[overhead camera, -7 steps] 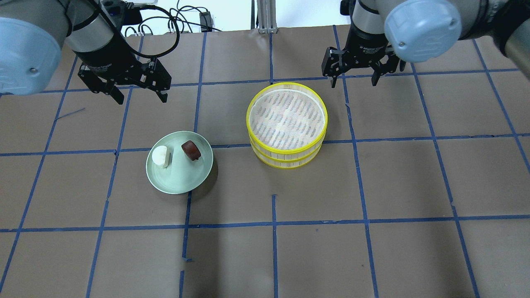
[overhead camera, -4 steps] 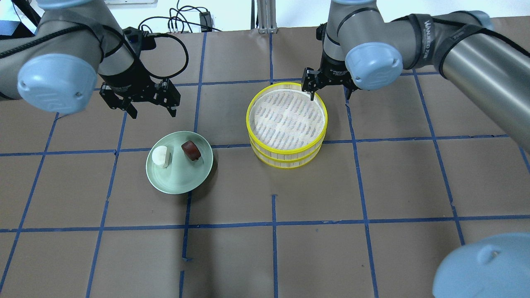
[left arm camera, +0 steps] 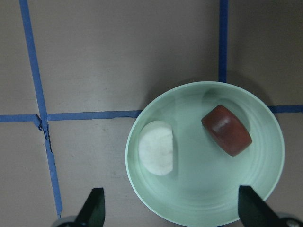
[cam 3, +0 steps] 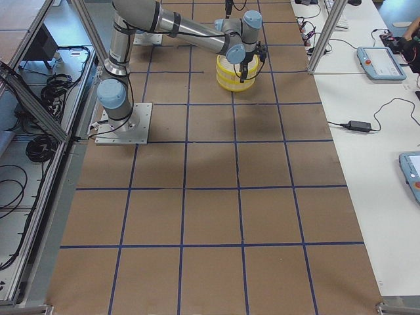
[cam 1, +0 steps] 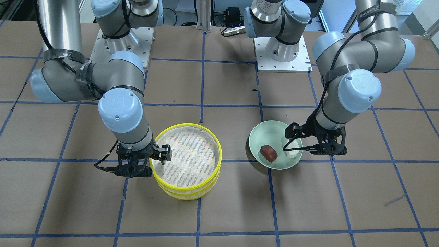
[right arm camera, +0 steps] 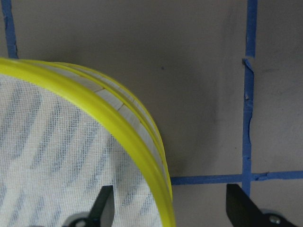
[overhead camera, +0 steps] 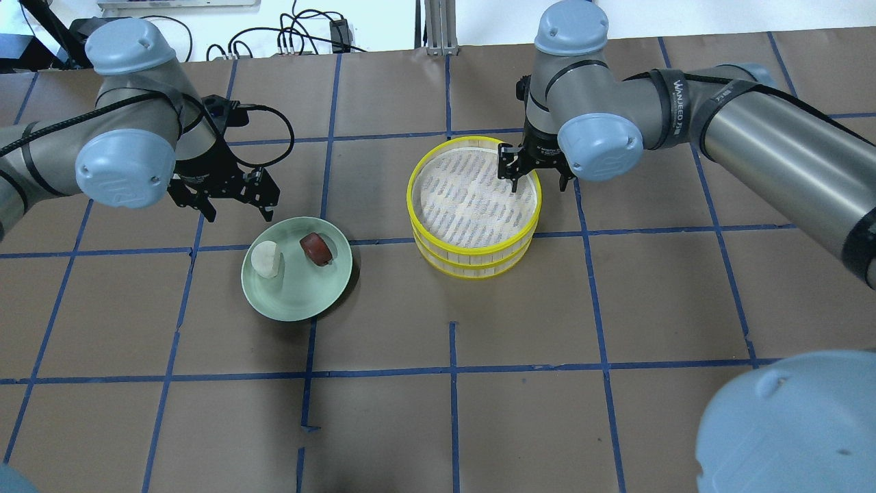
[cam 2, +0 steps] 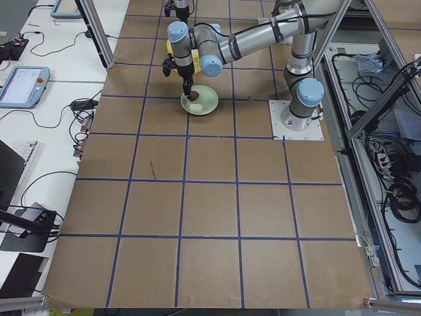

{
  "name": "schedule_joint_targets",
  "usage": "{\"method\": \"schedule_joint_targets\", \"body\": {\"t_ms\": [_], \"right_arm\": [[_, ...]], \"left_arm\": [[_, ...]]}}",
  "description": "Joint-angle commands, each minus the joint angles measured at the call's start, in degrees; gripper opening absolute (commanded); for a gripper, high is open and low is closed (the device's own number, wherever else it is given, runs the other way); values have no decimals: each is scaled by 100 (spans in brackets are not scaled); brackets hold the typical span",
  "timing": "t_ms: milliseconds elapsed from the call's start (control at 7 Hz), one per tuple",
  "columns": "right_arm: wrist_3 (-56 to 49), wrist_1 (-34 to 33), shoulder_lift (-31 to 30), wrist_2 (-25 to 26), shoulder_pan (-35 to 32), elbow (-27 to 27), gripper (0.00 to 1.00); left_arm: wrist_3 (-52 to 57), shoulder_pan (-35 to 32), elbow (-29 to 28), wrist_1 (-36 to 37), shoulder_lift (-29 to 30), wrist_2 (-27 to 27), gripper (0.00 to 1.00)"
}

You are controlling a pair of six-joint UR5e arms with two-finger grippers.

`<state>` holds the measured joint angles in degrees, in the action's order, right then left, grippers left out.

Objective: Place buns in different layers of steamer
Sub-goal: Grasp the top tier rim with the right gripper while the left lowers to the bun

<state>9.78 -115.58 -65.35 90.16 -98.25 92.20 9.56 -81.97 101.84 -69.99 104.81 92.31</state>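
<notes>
Left gripper (overhead camera: 238, 216): fingers spread wide, holding nothing; it hangs above the left edge of the plate (overhead camera: 294, 298).
Right gripper (overhead camera: 537, 179): spread, nothing pinched. One finger is inside the upper layer (overhead camera: 465, 205), the other outside, with the yellow rim running between them.
Buns: the white bun (overhead camera: 265, 260) and the brown bun (overhead camera: 316, 248) both lie on the plate, apart from each other.
Layers: the upper layer sits stacked on the lower layer (overhead camera: 472, 262). Its liner is bare; the lower layer's inside is hidden.
Relation to watch: the white bun is the nearer one to your left gripper, below the fingertips. Its long axis runs across the closing line.
Judgement: the stack probably needs splitting first; your right gripper is already placed on the rim.
</notes>
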Motion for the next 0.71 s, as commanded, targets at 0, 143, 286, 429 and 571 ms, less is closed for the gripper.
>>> {"method": "schedule_joint_targets", "body": {"t_ms": [0,143,286,429,571], "right_arm": [[-143,114,-117,62,16,17,14],[-161,141,-144,37,16,43,10],[-161,150,-153,71,16,35,9],[-170,350,-292,89,34,35,7],[-318,613,-529,89,69,35,8]], "left_arm": [[37,23,299,893,494,32,100],[37,23,423,1160,575,24,100],[20,23,477,1163,628,-11,100],[20,23,634,1232,750,-20,98],[20,23,740,1503,777,6,92]]}}
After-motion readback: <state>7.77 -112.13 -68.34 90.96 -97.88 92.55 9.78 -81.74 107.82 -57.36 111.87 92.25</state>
